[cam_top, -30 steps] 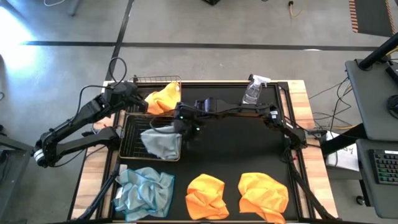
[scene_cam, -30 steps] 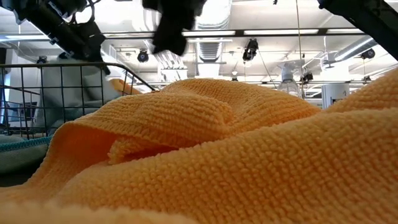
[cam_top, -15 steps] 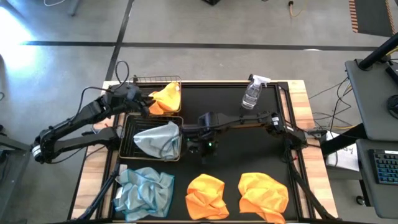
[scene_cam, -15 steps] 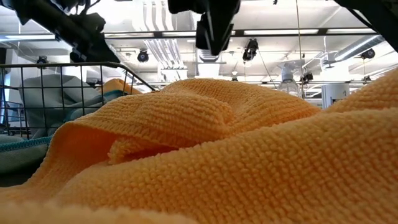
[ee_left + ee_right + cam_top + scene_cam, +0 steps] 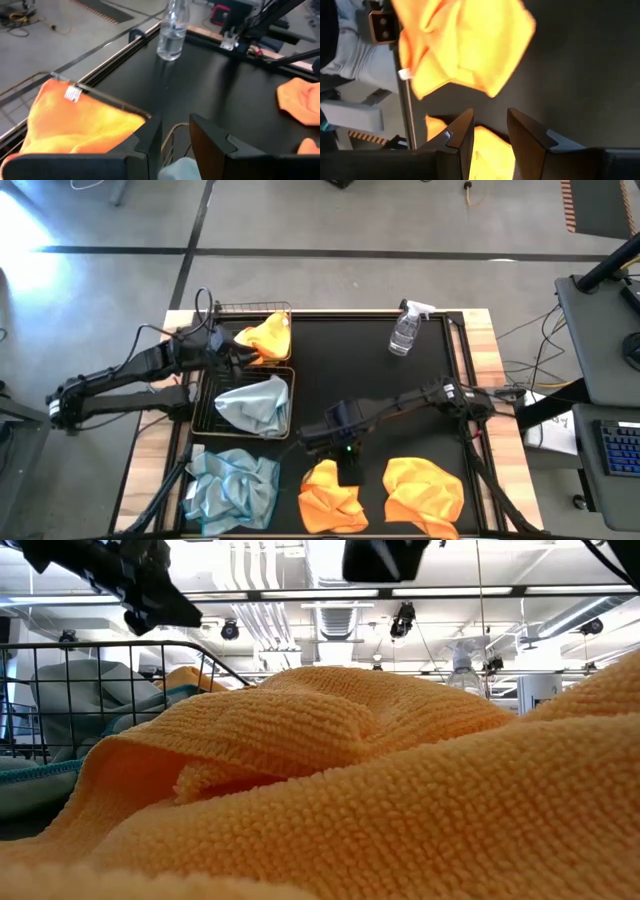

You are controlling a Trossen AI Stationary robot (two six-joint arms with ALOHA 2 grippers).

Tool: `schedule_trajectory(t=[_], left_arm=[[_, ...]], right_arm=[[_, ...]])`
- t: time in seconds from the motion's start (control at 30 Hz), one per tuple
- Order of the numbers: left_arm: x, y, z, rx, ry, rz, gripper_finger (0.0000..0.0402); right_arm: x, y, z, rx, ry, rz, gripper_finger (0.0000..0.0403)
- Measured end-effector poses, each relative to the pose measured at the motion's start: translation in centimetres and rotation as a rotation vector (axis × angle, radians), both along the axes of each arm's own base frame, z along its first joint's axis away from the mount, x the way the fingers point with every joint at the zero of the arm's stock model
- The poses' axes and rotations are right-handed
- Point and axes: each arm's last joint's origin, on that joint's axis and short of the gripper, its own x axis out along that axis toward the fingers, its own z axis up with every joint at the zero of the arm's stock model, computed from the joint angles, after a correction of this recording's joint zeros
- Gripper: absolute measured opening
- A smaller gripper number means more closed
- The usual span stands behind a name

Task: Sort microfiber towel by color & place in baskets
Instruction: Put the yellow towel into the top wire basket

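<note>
Two wire baskets stand at the table's left. The far basket (image 5: 228, 315) holds an orange towel (image 5: 265, 338) (image 5: 75, 120); the near basket (image 5: 205, 410) holds a blue-grey towel (image 5: 255, 405). A second blue-grey towel (image 5: 235, 490) and two orange towels (image 5: 332, 492) (image 5: 423, 492) lie along the near edge. My left gripper (image 5: 228, 350) (image 5: 175, 135) hovers open by the far basket. My right gripper (image 5: 345, 465) (image 5: 490, 130) is open above the middle orange towel (image 5: 485, 147), touching nothing.
A clear spray bottle (image 5: 405, 330) (image 5: 172, 30) stands upright near the table's far edge. The black mat's middle (image 5: 400, 400) is bare. In the low view an orange towel (image 5: 350, 790) fills the foreground, with the basket's wire wall (image 5: 100, 690) behind it.
My right gripper has drawn away from the near basket and travelled toward the table's near edge, ending above the middle orange towel. The blue-grey towel lies inside the near basket. My left gripper has shifted slightly toward the far basket's orange towel.
</note>
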Motion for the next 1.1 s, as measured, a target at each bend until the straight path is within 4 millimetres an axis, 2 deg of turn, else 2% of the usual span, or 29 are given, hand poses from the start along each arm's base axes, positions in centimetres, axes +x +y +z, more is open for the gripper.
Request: schedule_trajectory(t=[0.1,0.2,0.4,0.6,0.73,0.87,1.1], left_arm=[[0.1,-0.2,0.1,0.005,-0.012,-0.018,0.0084],[0.2,-0.3,0.3,0.023,-0.031,-0.028,0.0084],[0.4,-0.2,0.7,0.056,-0.062,-0.032,0.0084],[0.4,-0.2,0.8,0.064,-0.067,-0.034,0.0084],[0.4,-0.2,0.8,0.062,-0.068,-0.034,0.0084],[0.4,-0.2,0.9,0.069,-0.073,-0.036,0.0084],[0.4,-0.2,0.9,0.084,-0.078,-0.042,0.0084]], right_arm=[[-0.3,1.1,0.0,-0.005,-0.001,0.012,0.0109],[-0.5,1.6,-0.1,-0.083,-0.019,-0.011,0.0109],[-0.2,0.7,-0.1,-0.222,-0.067,-0.041,0.0109],[0.5,-0.7,-0.1,-0.222,-0.075,-0.124,0.0109],[0.9,-0.8,-0.4,-0.215,-0.088,-0.146,0.0109],[1.7,-0.3,-1.6,-0.201,-0.093,-0.211,0.0109],[3.0,1.3,-5.8,-0.217,0.004,-0.338,0.0109]])
